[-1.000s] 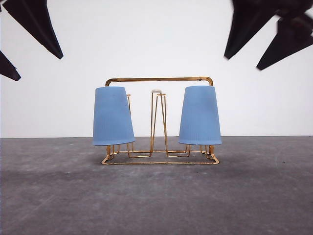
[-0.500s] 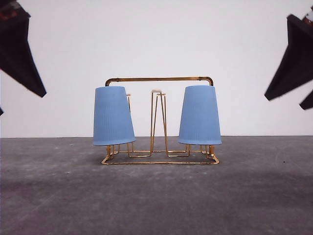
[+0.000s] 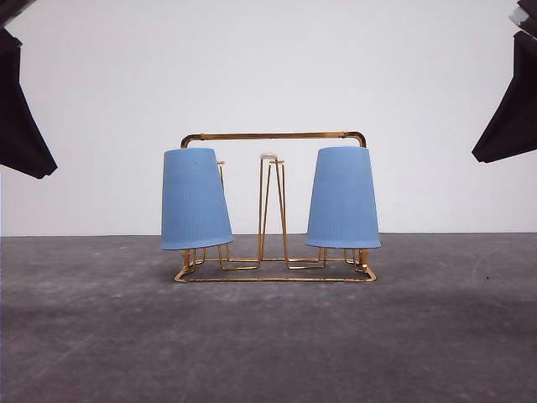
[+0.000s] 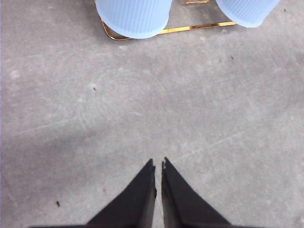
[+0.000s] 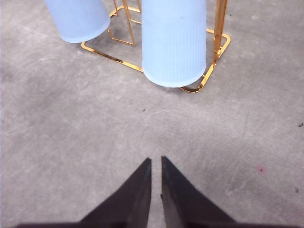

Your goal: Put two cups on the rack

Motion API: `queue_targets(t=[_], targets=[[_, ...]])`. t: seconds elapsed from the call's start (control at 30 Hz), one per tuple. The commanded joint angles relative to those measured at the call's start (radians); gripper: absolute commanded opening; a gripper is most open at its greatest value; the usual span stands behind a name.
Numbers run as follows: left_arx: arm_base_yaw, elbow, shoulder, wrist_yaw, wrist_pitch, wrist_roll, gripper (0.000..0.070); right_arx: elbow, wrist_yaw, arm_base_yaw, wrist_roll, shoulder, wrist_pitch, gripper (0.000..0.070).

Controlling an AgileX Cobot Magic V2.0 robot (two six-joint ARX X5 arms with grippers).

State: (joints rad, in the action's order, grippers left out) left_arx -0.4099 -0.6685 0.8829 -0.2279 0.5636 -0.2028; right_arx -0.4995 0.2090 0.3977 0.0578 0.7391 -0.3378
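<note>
Two light-blue ribbed cups hang upside down on the gold wire rack (image 3: 273, 137) in the middle of the table. The left cup (image 3: 195, 200) leans slightly; the right cup (image 3: 342, 198) sits straighter. A bare white-tipped prong (image 3: 268, 157) stands between them. My left gripper (image 4: 158, 164) is shut and empty, hovering over bare table short of the rack (image 4: 190, 29) and the cups (image 4: 134, 16). My right gripper (image 5: 156, 161) is shut and empty too, back from the nearer cup (image 5: 174, 42). Dark arm parts show at the upper left (image 3: 21, 126) and upper right (image 3: 510, 113) of the front view.
The grey table top (image 3: 268, 336) stretches bare in front of the rack and to both sides. A plain white wall (image 3: 268, 67) stands behind it.
Both arms have drawn outward and away from the rack, toward the edges of the front view. The cups and the rack stay put.
</note>
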Motion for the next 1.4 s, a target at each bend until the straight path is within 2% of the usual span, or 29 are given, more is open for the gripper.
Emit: queue_targets(t=[0.0,0.2,0.33,0.43,0.53,0.63,0.8,0.93,1.1,1.13,1.37], targets=[[-0.003,-0.011,0.004,-0.003,-0.010,0.004,0.0000,-0.012,0.000,0.005,0.010,0.004,0.010,0.0031],[0.000,-0.007,-0.031,-0.001,-0.010,0.018,0.0000,-0.012,0.000,0.005,0.010,0.004,0.010,0.0031],[0.018,0.076,-0.184,0.003,-0.080,0.169,0.0000,-0.012,0.000,0.005,0.010,0.004,0.010,0.0031],[0.082,0.211,-0.371,0.014,-0.232,0.195,0.0000,-0.012,0.000,0.005,0.010,0.004,0.010,0.0031],[0.176,0.333,-0.538,0.098,-0.347,0.195,0.0000,-0.012,0.000,0.005,0.010,0.004,0.010,0.0031],[0.275,0.424,-0.673,0.174,-0.381,0.185,0.0000,-0.012,0.000,0.005,0.010,0.004,0.010,0.0031],[0.397,0.525,-0.823,0.195,-0.372,0.184,0.0000,-0.012,0.000,0.005,0.010,0.004,0.010,0.0031],[0.432,0.581,-0.882,0.195,-0.378,0.184,0.0000,-0.012,0.000,0.005,0.010,0.004,0.010,0.0031],[0.429,0.657,-0.880,0.195,-0.412,0.164,0.0000,-0.012,0.000,0.005,0.010,0.004,0.010,0.0031],[0.425,0.656,-0.880,0.195,-0.380,0.164,0.0000,-0.012,0.000,0.005,0.010,0.004,0.010,0.0031],[0.419,0.655,-0.880,0.198,-0.380,0.164,0.0000,-0.012,0.000,0.005,0.010,0.004,0.021,0.0031]])
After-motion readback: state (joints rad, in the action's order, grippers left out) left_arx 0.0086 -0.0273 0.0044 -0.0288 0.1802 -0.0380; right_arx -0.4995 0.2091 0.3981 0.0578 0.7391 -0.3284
